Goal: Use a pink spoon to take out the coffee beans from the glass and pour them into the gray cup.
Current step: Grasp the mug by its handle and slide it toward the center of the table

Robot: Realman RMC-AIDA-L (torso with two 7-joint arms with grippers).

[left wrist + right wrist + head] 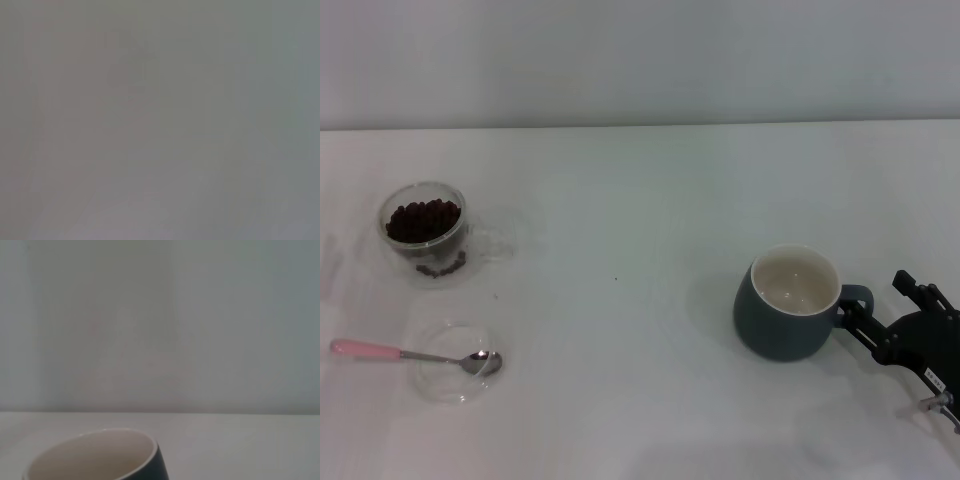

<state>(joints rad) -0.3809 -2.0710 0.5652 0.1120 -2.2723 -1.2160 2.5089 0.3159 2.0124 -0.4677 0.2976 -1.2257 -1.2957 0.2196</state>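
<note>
The glass (460,243) stands at the left of the white table, filled with a heap of dark coffee beans (422,220). The pink spoon (410,353) lies nearer to me, with its metal bowl resting in a flat clear glass dish (455,385) and its pink handle pointing left. The gray cup (785,320) stands at the right and is empty; its rim also shows in the right wrist view (100,457). My right gripper (870,297) is open at the cup's loop handle, with one finger on each side. My left gripper is out of view.
The white table (640,200) runs back to a pale wall. The left wrist view shows only a plain grey surface.
</note>
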